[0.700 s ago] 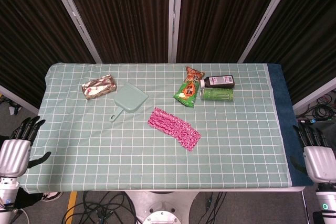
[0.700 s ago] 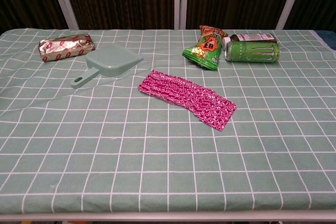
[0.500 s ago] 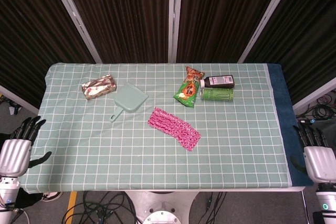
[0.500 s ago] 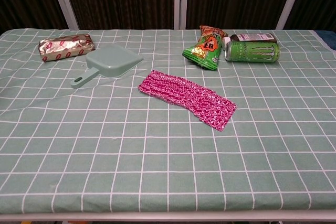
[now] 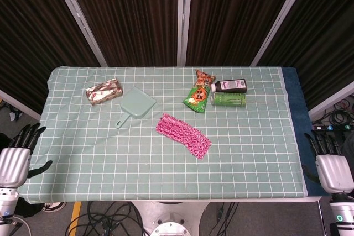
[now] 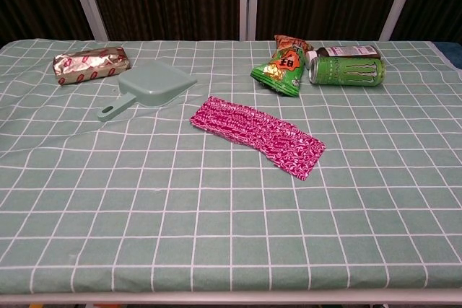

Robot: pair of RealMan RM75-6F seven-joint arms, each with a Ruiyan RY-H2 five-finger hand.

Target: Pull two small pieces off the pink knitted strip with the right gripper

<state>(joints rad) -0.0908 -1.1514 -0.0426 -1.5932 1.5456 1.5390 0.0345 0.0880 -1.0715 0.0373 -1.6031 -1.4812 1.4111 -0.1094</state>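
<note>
While both hands are hanging off the table's ends, we are seeing the pink knitted strip (image 5: 183, 135) lying flat and untouched mid-table.

We are watching the right hand (image 5: 333, 167) hovering beside the right edge of the green checked tablecloth (image 5: 83, 153), fingers spread and holding nothing; the left hand (image 5: 15, 158) is doing the same at the left edge. Behind the strip, we are spotting a mint plastic dustpan (image 5: 135, 105), a green snack bag (image 5: 196, 97), a green drink can (image 5: 228, 99), a dark bottle (image 5: 229, 86) and a silver foil packet (image 5: 103, 91).
</note>
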